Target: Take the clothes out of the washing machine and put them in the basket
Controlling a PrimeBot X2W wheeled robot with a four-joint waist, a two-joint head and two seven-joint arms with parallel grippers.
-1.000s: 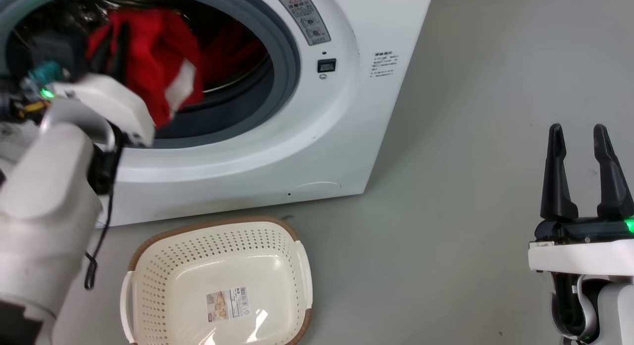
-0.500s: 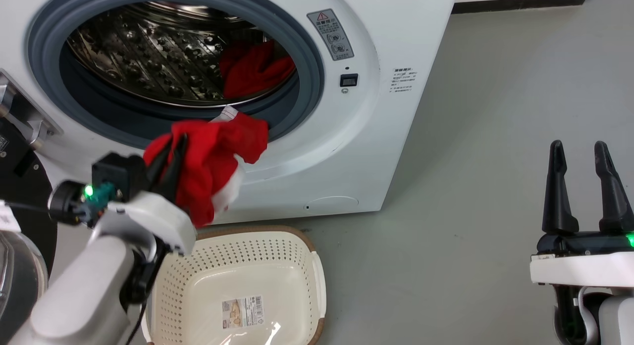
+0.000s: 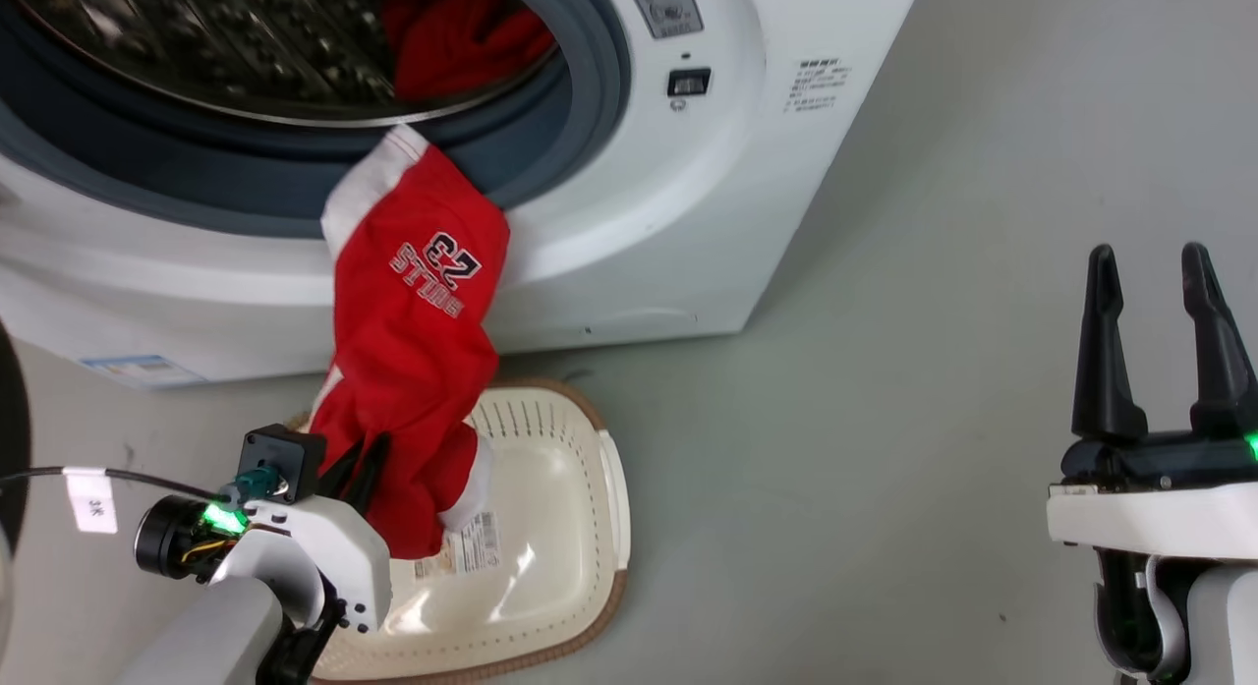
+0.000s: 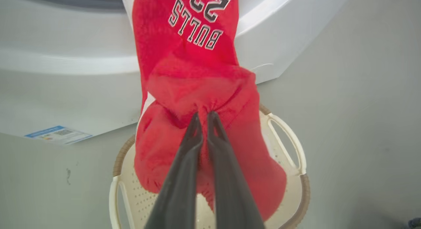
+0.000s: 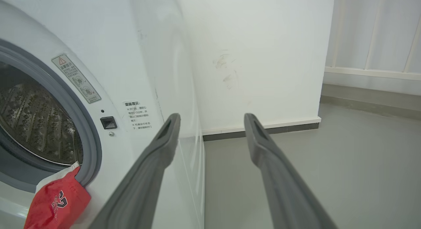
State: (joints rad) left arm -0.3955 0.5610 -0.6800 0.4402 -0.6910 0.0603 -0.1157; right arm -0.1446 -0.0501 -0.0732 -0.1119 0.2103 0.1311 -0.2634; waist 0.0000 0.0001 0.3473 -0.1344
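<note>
A red garment (image 3: 413,351) with white trim and printed lettering trails from the washing machine (image 3: 639,223) porthole down into the cream basket (image 3: 560,488) on the floor. My left gripper (image 3: 359,474) is shut on its bunched lower end just above the basket; in the left wrist view the garment (image 4: 197,91) is pinched at my gripper (image 4: 204,115) over the basket (image 4: 289,150). Another red garment (image 3: 457,31) lies inside the steel drum. My right gripper (image 3: 1150,262) stands open and empty at the right, away from the machine; the right wrist view shows the gripper (image 5: 212,119) beside the washing machine (image 5: 131,74) and the red garment (image 5: 56,202).
Grey floor (image 3: 934,371) spreads to the right of the machine and basket. A white wall (image 5: 256,58) with a dark skirting stands beyond the machine. A tagged black cable (image 3: 88,484) runs by my left wrist.
The head camera has tilted down. My left gripper has dropped from the porthole's lower rim to just above the basket, drawing the red garment out so it stretches from the porthole.
</note>
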